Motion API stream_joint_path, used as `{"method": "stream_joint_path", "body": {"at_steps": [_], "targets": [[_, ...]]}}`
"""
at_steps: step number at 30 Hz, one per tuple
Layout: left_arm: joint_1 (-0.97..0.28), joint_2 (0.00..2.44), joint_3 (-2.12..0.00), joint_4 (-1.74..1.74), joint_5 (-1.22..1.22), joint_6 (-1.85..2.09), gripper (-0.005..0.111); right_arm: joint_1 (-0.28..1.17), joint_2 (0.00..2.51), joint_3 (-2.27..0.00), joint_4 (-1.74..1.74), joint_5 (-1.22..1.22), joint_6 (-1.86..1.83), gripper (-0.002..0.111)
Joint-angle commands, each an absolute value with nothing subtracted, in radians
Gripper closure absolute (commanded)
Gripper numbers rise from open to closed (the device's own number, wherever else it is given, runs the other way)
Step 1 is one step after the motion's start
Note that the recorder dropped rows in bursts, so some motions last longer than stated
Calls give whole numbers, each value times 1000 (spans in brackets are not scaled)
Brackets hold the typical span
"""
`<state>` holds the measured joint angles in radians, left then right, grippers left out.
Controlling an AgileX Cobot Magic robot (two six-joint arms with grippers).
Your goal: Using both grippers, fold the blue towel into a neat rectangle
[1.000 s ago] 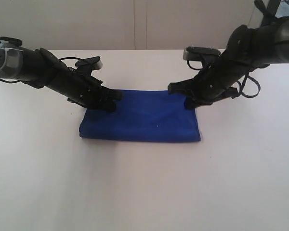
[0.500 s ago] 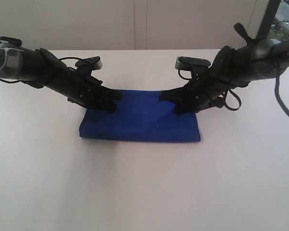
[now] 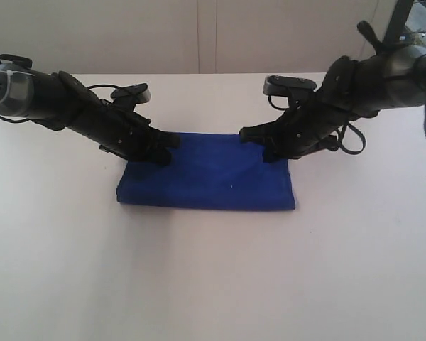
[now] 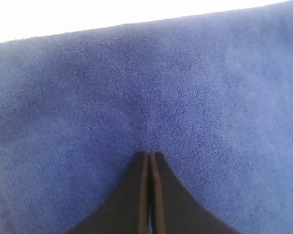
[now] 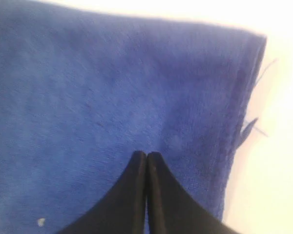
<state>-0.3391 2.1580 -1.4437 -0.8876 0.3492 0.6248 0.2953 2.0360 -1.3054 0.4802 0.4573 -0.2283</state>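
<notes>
You have a plain white counter running back to a pale panelled wall at 12 o'clock, evenly lit and bright. The blue towel lies flat near the middle of the counter. It is folded into a wide rectangle, with its long sides running from 9 to 3 o'clock. A tiny pale speck sits on the cloth towards its 5 o'clock side. In the right wrist view a thin loose thread trails off the towel's edge onto the counter.

Nothing else rests on the counter near the towel. The two arms themselves cover its far corners, and a loop of black cable hangs beside the right arm, above the counter.

Your left arm reaches in low from 9 o'clock and slopes down, bringing the left claw onto the towel's 10 o'clock corner. Your right arm comes in from 2 o'clock, bent more steeply, and holds the right claw above the towel's far edge, just inside the 2 o'clock corner.

Both wrist views show the jaws pressed together into a single point, with the right tips hovering above the fuzzy cloth. On the left the fabric puckers faintly towards the tips. You cannot tell whether any fabric is caught between the left pair of jaws; the right jaws hold nothing.
</notes>
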Motion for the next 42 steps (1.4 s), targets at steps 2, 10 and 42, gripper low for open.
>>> {"method": "stream_joint_path", "body": {"at_steps": [2,10,42], "targets": [[-341,2177,-1428,-856,399,564,107,287,1979,-1305,468,497,-239,108],[-341,2177,-1428,-852,435,486,107,287,2074,-1302,427,536,-239,108],[-307,2013,-1468,-886,639,327,107,270,1879,-1304,354,626,-224,108]]}}
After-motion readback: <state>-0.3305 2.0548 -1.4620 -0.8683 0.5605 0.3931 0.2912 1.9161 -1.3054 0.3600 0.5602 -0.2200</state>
